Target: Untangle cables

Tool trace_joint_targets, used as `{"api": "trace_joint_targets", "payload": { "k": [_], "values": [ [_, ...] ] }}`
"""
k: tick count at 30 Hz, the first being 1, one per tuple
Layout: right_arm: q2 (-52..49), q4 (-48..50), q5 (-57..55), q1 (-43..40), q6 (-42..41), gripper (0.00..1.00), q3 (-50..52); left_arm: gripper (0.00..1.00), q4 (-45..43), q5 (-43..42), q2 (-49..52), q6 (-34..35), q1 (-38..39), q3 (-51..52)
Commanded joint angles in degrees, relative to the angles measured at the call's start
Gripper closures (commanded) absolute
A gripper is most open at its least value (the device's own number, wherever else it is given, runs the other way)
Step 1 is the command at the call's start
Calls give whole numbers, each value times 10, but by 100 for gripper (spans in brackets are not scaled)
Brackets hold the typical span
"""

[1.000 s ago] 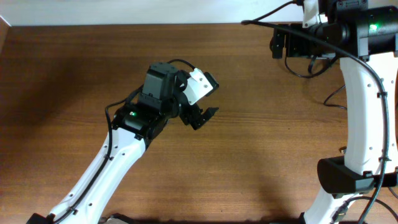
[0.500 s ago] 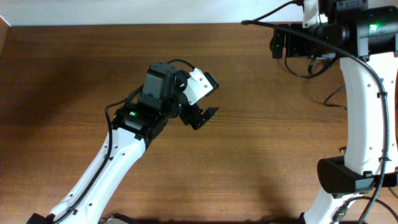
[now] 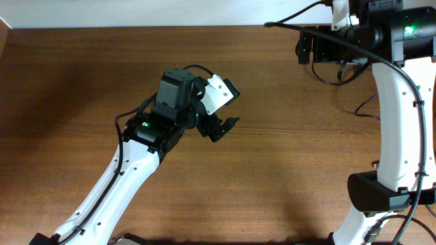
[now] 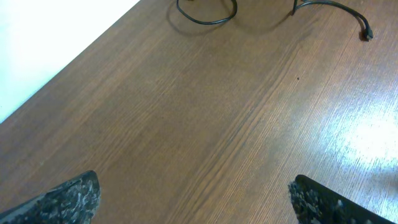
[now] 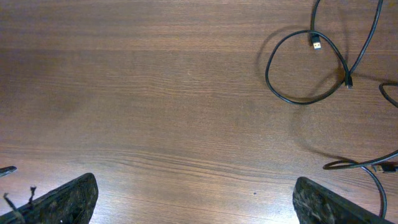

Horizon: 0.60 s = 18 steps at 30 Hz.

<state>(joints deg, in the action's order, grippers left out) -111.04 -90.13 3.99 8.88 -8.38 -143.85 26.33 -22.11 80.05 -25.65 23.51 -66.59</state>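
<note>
The cables are thin black cords at the table's far right. In the overhead view one loop (image 3: 334,83) and a loose strand (image 3: 362,105) lie beside the right arm, partly hidden by it. The right wrist view shows a round loop (image 5: 268,71) with a silver plug end (image 5: 316,42) and another strand (image 5: 349,163) at the right edge. The left wrist view has a loop (image 4: 205,23) and a plug-tipped strand (image 4: 366,34) far ahead. My left gripper (image 3: 230,110) (image 4: 193,202) hovers open over bare wood mid-table. My right gripper (image 3: 304,46) (image 5: 199,205) is open, left of the cables.
The wooden table (image 3: 82,82) ends at a white wall (image 3: 136,10) along the back. The right arm's thicker black wires (image 3: 381,61) run over its white links above the cables. The left arm (image 3: 129,170) reaches in from the front left.
</note>
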Motion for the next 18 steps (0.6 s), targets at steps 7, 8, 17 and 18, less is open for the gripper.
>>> {"api": "trace_joint_targets", "payload": {
  "k": [7,8,17,18],
  "values": [
    [13,-1,-1,1,5,1,-5,1,-1,-5,-10,2,1,0],
    [13,-2,-1,1,5,1,-5,1,-1,-1,-12,0,1,3],
    [13,-2,-1,1,5,1,-5,1,-306,9,-246,-44,1,334],
    [13,-1,-1,1,5,1,-5,1,-340,9,-288,-44,1,385]
  ]
}}
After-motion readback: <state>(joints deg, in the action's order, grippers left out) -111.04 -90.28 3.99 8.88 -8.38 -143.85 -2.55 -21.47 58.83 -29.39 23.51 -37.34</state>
